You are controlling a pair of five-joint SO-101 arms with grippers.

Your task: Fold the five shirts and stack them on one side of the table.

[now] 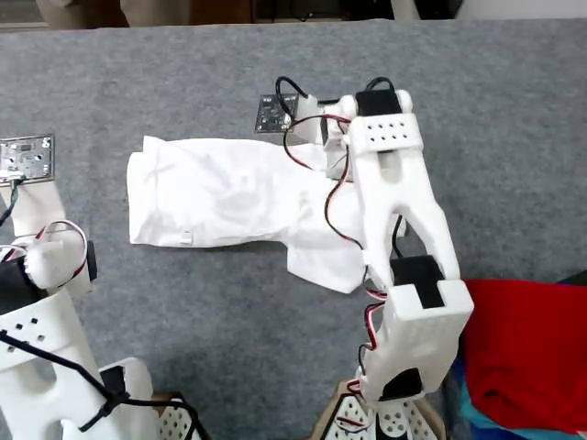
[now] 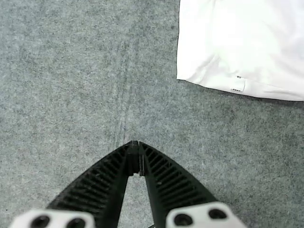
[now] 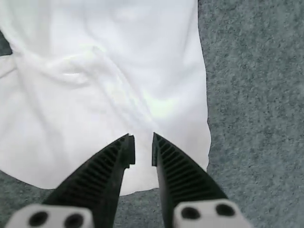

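One rumpled white cloth shirt [image 1: 229,197] on the grey bench [image 1: 514,110]. The right gripper [image 3: 142,148] is over it, fingers mostly shut; the left gripper [image 2: 135,159] is beside it, fingers clenched, empty.

You have a plain white fabric shirt [image 1: 220,197] on the flecked grey felt table [image 1: 504,110]; red folded cloth [image 1: 527,348] over teal cloth [image 1: 491,418]. Black ribbed fingers [image 2: 166,183], white plastic arms [image 1: 394,183].
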